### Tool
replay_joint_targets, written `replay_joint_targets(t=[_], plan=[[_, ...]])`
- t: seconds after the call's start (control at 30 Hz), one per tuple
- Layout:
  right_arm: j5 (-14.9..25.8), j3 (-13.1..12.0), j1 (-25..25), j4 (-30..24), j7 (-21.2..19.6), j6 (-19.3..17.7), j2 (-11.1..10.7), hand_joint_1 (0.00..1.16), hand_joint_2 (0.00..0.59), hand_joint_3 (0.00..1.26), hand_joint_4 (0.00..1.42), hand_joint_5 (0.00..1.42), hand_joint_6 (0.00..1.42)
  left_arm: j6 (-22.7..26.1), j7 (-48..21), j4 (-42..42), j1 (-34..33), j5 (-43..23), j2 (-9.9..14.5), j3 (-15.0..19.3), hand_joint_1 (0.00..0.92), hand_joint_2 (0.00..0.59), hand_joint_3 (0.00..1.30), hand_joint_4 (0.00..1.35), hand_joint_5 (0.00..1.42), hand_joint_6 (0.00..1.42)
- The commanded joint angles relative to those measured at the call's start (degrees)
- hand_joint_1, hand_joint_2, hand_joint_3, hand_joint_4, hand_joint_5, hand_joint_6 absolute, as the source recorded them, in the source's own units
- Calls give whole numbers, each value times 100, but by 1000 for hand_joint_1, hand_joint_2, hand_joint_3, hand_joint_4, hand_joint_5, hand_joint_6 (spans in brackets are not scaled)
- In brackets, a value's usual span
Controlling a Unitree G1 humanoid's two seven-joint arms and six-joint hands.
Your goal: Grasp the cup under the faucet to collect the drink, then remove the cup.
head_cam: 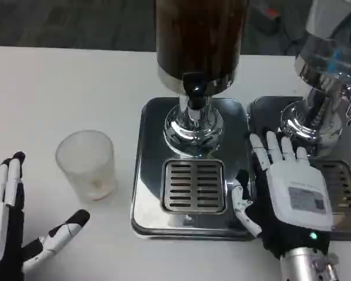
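So the cup (pixel 86 164) is just sitting upright on the white table (pixel 58 88), off to the left of the drink dispenser (pixel 198 44) and well clear of the faucet (pixel 194 88); it's a frosted, see-through plastic thing and I can't tell whether there's anything in it, maybe a faint tint at the bottom but that's it; nothing's touching it.

The left hand (pixel 9 225) is down in the lower-left corner, palm open, fingers straight and pointing up the table, thumb (pixel 64 229) stuck out toward the cup; it's got hold of nothing, and there's a clear gap of bare table between the thumb tip and the cup.

The right hand (pixel 286 196) is over on the other side, back of the hand facing up, fingers spread loosely and pointing away from the robot; it's over the seam where the dispenser's shiny steel base (pixel 149 175) meets the base of a second dispenser (pixel 327 64) on the right; empty too, not gripping anything; can't say for sure if it's resting on the metal or hovering just above it.

The drip grate (pixel 194 185) under the faucet is bare; the dispenser's tank looks full of something dark brown.
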Motion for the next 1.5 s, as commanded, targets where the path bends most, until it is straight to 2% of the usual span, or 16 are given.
replay_joint_targets(t=[0.03, 0.5, 0.67, 0.73, 0.9, 1.03, 1.17, 1.33, 1.5], plan=[[24, -21, 95, -91, -48, 23, 32, 190, 586, 95, 0, 0, 0, -8, -32, 2, -20, 19, 7, -6, 0, 108, 0, 0, 0, 0], [121, -93, 67, -99, 37, -21, 16, 185, 586, 95, 0, 0, 0, 89, -30, -96, 17, 33, -108, 3, 0, 108, 0, 0, 0, 0], [150, -114, 34, -80, 45, 11, 29, 183, 586, 95, 0, 0, 0, -169, 105, -26, -12, -281, -115, 185, 0, 106, 0, 0, 0, 0], [146, -120, 22, -70, 46, 38, 46, 183, 586, 95, 0, 0, 0, -265, 4, 28, -75, -476, -76, 269, 0, 83, 0, 0, 0, 0], [176, -180, 24, -32, -32, 81, 115, 182, 586, 95, 0, 0, 0, -822, 97, 464, -378, -892, -8, 462, 0, 63, 0, 0, 0, 0], [213, -226, 6, 33, -94, 102, 182, 181, 586, 95, 0, 0, 0, -1294, -97, 1234, -816, -1394, 43, 523, 0, 45, 0, 0, 0, 0], [243, -278, -63, 105, -139, 92, 197, 181, 586, 95, 0, 0, 0, -1775, -209, 1957, -1199, -1606, 127, 386, 0, 3, 0, 0, 0, 0], [320, -340, -111, 195, -219, 92, 250, 181, 586, 95, 0, 0, 0, -2230, -267, 2917, -1635, -1680, 203, 269, 0, 0, 0, 0, 0, 0], [379, -380, -194, 260, -188, 30, 196, 181, 586, 95, 0, 0, 0, -2580, -230, 3364, -1874, -1577, 287, 87, 0, 0, 0, 0, 0, 0]])
